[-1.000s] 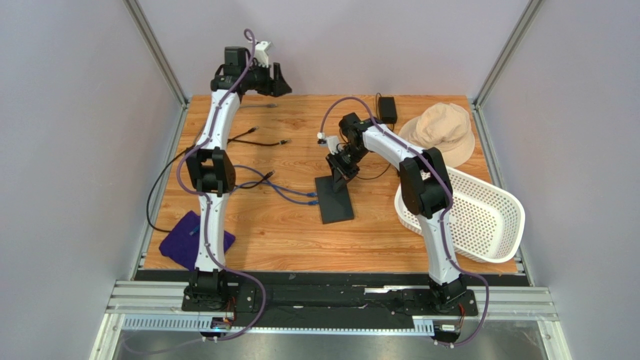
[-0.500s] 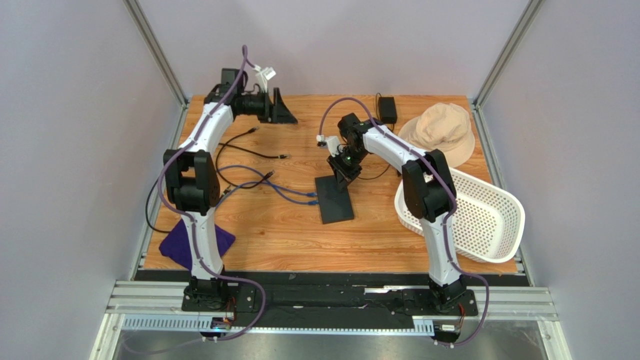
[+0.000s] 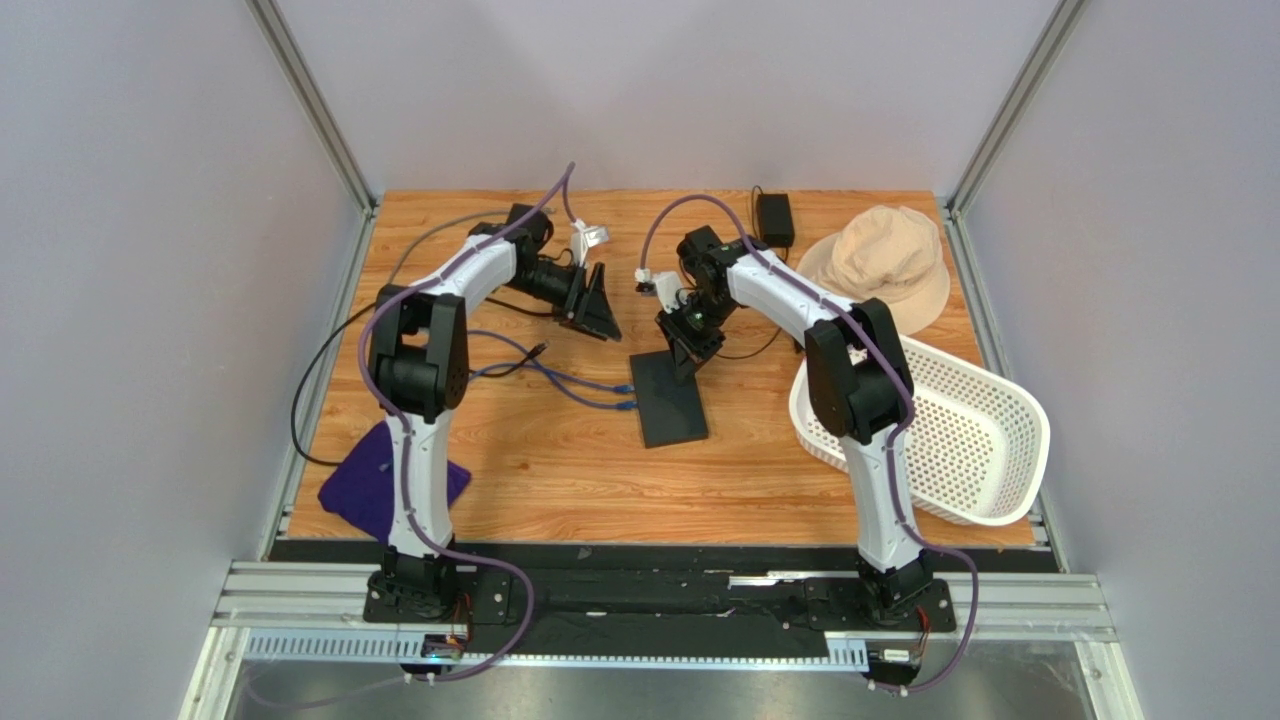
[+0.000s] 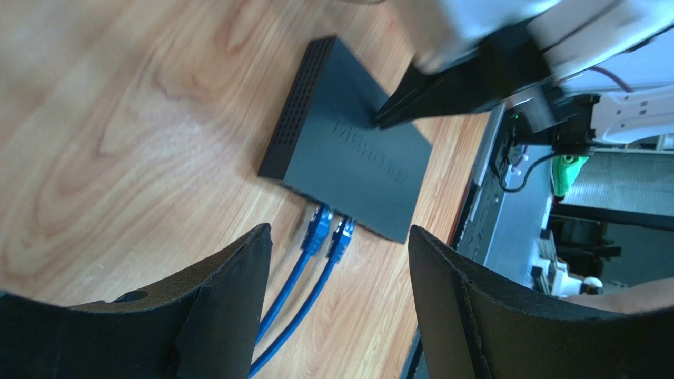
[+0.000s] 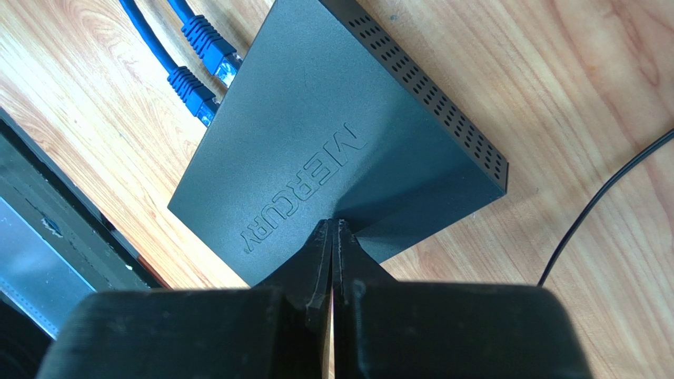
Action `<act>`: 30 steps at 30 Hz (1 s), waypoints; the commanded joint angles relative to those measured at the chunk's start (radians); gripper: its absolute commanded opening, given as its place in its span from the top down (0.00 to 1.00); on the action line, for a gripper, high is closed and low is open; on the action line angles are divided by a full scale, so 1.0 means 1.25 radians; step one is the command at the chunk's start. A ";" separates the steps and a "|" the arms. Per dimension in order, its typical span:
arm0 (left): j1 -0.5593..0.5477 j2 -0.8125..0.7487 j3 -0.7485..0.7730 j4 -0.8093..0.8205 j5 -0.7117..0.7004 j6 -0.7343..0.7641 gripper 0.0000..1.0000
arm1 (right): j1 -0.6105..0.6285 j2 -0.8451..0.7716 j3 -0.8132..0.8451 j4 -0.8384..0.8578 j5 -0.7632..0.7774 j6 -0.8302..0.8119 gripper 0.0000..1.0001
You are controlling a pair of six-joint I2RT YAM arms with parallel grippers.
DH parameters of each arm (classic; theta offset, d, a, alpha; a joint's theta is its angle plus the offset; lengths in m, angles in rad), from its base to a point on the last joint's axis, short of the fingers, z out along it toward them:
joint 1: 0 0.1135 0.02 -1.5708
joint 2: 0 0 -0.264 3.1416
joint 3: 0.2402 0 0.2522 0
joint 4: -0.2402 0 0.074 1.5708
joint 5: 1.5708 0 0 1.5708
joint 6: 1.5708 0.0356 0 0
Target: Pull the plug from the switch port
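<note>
The switch (image 3: pixel 669 398) lies flat in the middle of the surface (image 3: pixel 556 480). Two blue plugs (image 4: pixel 330 229) enter its left edge, and their cables (image 3: pixel 568 386) run out to the left. My left tool (image 3: pixel 598 315), opened wide, is just to the upper left of the plugs; in its wrist view they sit in its open gap. My right tool (image 5: pixel 333 230) is closed and seems to rest on the top of the switch. The sockets and the plug latches are hidden from me.
</note>
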 commanded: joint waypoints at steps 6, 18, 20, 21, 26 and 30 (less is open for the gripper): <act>-0.020 0.040 0.009 -0.133 -0.025 0.144 0.30 | -0.004 0.035 -0.005 0.022 0.019 0.002 1.00; -0.066 0.108 0.035 -0.147 -0.054 0.138 0.32 | -0.015 0.034 -0.016 0.021 -0.004 0.013 1.00; -0.068 0.131 0.050 -0.174 -0.052 0.145 0.33 | -0.021 0.034 -0.019 0.019 -0.010 0.017 1.00; -0.068 0.137 0.058 -0.181 -0.048 0.150 0.35 | -0.025 0.034 -0.020 0.019 -0.017 0.021 1.00; -0.072 0.158 0.067 -0.202 -0.036 0.158 0.40 | -0.042 0.034 -0.024 0.019 -0.021 0.027 1.00; -0.080 0.188 0.099 -0.241 -0.024 0.184 0.44 | -0.042 0.036 -0.027 0.019 -0.022 0.026 1.00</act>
